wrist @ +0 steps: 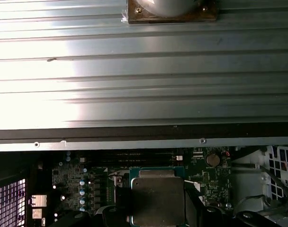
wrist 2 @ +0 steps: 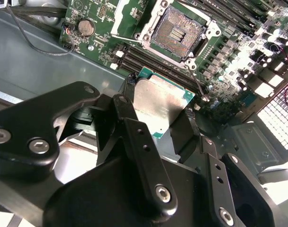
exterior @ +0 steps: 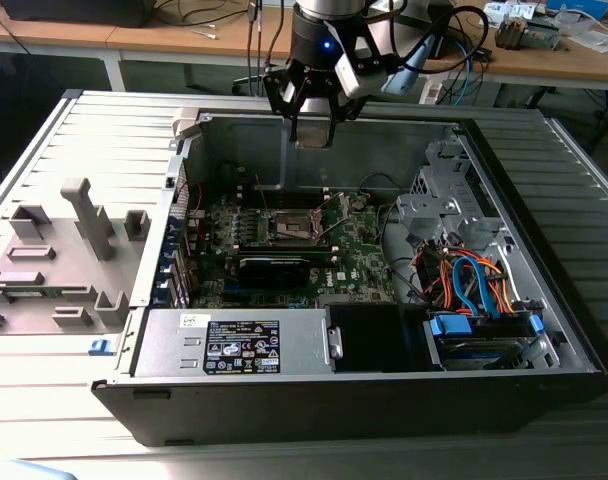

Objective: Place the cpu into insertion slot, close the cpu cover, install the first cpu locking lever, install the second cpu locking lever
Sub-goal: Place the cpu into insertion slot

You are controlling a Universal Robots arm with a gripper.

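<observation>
table: ribbed metal table (exterior: 44,150), open PC case (exterior: 364,400) on it
arm: gripper (exterior: 312,135) pointing down, above case, clear of the bare socket (exterior: 289,228)
fingers: clamped on cpu (wrist 2: 163,101) edges

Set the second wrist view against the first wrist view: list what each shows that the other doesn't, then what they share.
Second wrist view: the empty socket, its dark centre bare, and the black fingers up close. First wrist view: a broad ribbed metal surface beyond the case edge. In both wrist views: the cpu clamped in the gripper above the green board, and the coin battery.
</observation>
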